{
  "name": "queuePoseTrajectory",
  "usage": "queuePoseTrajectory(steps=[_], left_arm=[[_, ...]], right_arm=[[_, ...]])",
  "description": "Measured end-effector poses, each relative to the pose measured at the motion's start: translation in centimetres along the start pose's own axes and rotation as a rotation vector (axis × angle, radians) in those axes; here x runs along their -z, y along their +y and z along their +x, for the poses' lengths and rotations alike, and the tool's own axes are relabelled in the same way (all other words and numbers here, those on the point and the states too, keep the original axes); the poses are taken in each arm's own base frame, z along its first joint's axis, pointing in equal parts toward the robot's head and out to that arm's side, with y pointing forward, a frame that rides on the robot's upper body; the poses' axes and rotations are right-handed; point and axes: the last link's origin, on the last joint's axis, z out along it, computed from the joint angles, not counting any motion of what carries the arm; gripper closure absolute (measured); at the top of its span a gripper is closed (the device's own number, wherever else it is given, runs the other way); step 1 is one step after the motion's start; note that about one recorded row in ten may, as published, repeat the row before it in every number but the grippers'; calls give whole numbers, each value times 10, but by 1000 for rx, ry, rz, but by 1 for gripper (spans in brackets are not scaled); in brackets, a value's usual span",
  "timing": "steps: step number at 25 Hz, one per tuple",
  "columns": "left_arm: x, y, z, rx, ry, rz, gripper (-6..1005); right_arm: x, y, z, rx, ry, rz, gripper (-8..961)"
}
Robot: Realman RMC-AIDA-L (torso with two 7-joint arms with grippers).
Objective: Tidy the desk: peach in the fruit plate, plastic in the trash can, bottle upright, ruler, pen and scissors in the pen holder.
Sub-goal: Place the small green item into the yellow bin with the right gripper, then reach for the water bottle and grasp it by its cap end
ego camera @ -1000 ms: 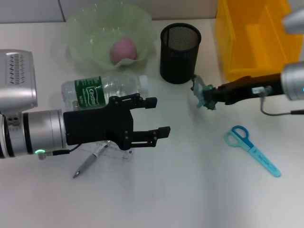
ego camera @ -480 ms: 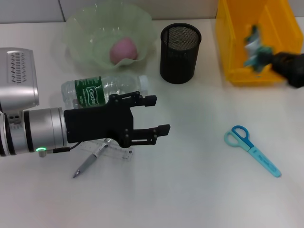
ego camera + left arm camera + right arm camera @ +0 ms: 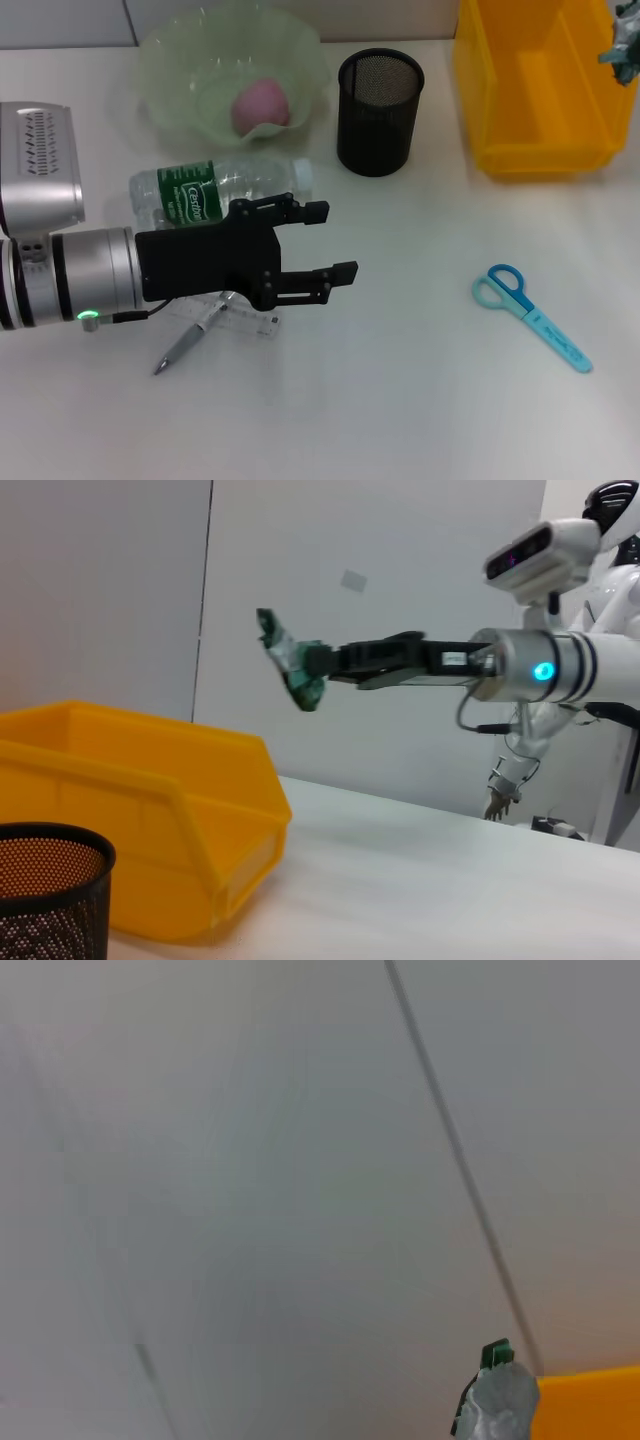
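The left arm is reaching in from the left side, its silver forearm level over the table, and the left gripper (image 3: 322, 241) is hovering with its black fingers spread apart and holding nothing. The right arm is stretching out level, raised well above the table, with the right gripper (image 3: 312, 661) pinching closed at its tip.

A white desk (image 3: 400, 400) stands before a plain grey wall (image 3: 100, 580), seemingly panelled.
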Motion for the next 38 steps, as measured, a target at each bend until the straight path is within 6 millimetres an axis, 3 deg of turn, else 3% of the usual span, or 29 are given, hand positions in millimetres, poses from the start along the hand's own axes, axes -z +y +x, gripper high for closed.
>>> queuePoseTrajectory(steps=[10, 18, 27, 32, 38], left_arm=[[1, 0, -3, 9, -1, 10, 225], [0, -1, -1, 5, 0, 13, 226], [-1, -4, 1, -5, -1, 20, 227], [-1, -5, 2, -5, -1, 25, 228], [2, -12, 9, 1, 31, 60, 229]], right_arm=[[-31, -11, 10, -32, 54, 97, 877], [-33, -13, 15, -1, 82, 113, 815], [-31, -10, 18, 19, 80, 93, 542], [-24, 9, 26, 40, 11, -26, 420], [13, 40, 48, 182, -215, -138, 419]])
